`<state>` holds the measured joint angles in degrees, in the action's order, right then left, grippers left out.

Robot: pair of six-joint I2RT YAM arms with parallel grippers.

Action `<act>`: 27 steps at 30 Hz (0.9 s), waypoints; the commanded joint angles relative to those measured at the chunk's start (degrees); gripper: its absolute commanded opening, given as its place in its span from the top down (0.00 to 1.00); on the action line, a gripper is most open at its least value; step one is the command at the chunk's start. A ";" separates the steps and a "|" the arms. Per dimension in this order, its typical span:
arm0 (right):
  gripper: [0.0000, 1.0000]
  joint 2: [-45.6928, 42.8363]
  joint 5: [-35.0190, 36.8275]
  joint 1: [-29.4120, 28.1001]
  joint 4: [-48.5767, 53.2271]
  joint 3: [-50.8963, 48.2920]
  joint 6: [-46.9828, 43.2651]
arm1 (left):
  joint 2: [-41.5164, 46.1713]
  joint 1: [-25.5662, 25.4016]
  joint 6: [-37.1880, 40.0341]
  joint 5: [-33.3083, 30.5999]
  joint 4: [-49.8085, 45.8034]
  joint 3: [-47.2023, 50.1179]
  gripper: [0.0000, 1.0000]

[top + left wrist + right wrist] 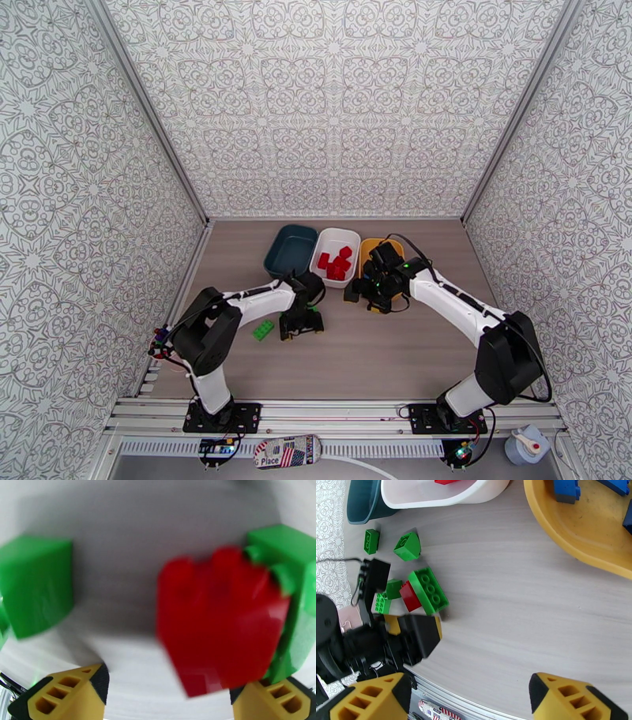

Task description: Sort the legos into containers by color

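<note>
a red brick (221, 622) is seen blurred and very close, just ahead of the left gripper (170, 699) and nearer one finger than the other. the jaws are spread wide, and whether the brick is touched cannot be told through the blur. a green brick (294, 570) is pressed against its outer side. a green block (35, 586) lies beyond the other finger, with bare table (130, 551) between the two.

the right gripper (472, 699) is held wide with nothing between its fingers, over bare wood. ahead of it the curved rim of the yellow tub (568, 535) is met, with blue bricks (567, 490) inside. the white tub (434, 497) and teal tub (361, 503) are set side by side further along. two small green bricks (407, 546) lie just short of the teal tub's rim.

from above, red bricks (336, 263) are seen in the white tub. a loose green brick (263, 329) lies just beside the left gripper, toward the table's side edge. a broad strip of bare wood runs behind both grippers to the near rail (332, 410).
</note>
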<state>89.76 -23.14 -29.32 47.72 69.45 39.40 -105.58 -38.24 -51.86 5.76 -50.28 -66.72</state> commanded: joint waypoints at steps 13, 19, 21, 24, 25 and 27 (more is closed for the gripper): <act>0.20 0.16 0.91 0.03 1.47 2.14 -1.03 | -5.31 4.90 3.37 -0.71 1.40 -6.72 0.30; 0.26 0.69 0.31 -0.03 0.44 1.85 -0.40 | -5.63 5.69 4.32 -0.80 0.69 -7.84 0.38; 0.28 0.68 0.28 0.03 0.22 1.78 -0.30 | -5.86 5.78 4.59 -0.64 0.49 -8.16 0.43; 0.31 0.64 0.54 0.04 0.31 1.83 -0.18 | -5.70 5.65 4.92 -0.65 -0.05 -8.41 0.52; 0.32 0.60 0.76 0.13 0.43 1.86 -0.26 | -5.41 5.60 5.12 -0.53 -0.24 -8.33 0.54; 0.34 0.51 1.09 0.20 0.77 1.87 -0.29 | -4.61 5.39 5.17 -0.29 -0.56 -8.16 0.58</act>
<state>89.86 -22.74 -29.30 48.45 69.97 39.16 -110.08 -32.88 -47.62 5.69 -50.11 -73.54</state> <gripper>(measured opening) 0.670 0.430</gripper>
